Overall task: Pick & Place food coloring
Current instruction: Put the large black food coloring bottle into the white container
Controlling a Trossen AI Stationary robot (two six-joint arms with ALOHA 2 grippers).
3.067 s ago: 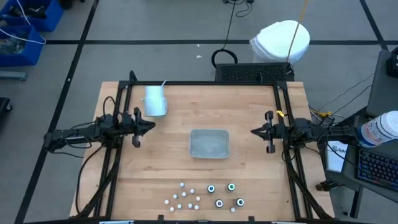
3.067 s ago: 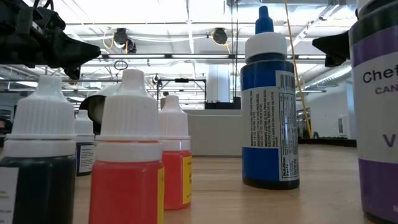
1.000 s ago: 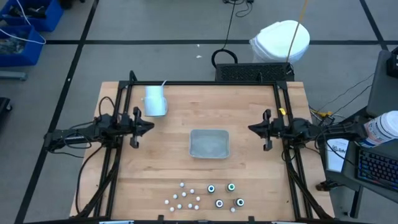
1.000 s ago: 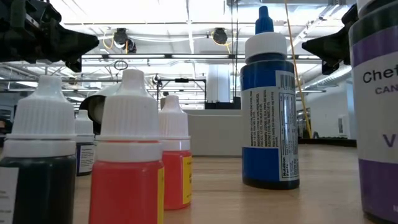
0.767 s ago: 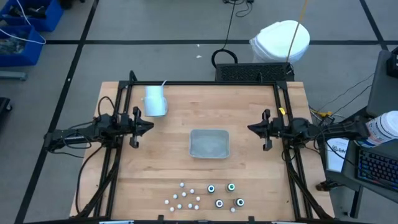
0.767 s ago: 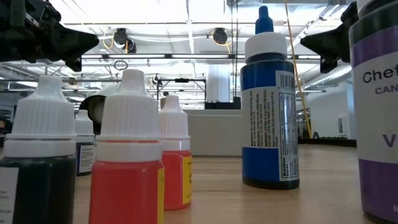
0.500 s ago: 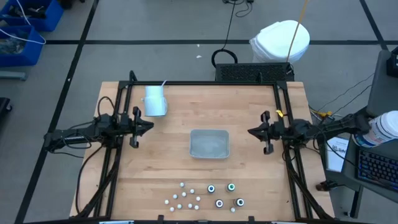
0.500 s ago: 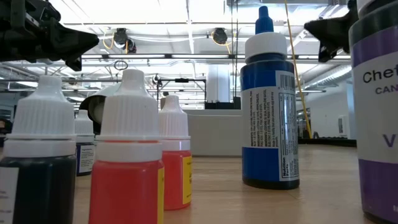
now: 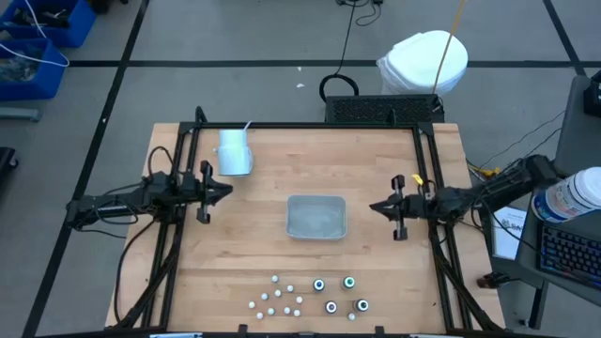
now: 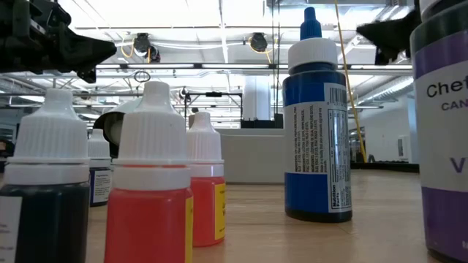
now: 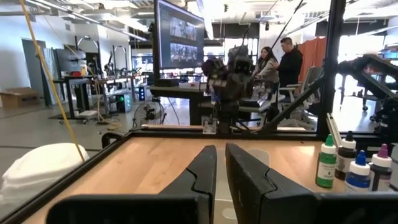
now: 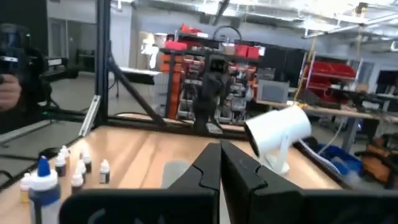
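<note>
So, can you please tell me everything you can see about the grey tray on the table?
The grey tray is a shallow rectangular container with rounded corners and a raised rim. It looks like pale translucent plastic. It lies flat on the wooden table, near the middle, and looks empty. Nothing touches it: the left gripper and right gripper are at its two sides, apart from it, and the food coloring stands in a group nearer the table's front edge.

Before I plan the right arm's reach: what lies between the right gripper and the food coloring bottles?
In the high view, only bare table separates the right gripper from the food coloring bottles; the grey tray sits beside that path.
</note>
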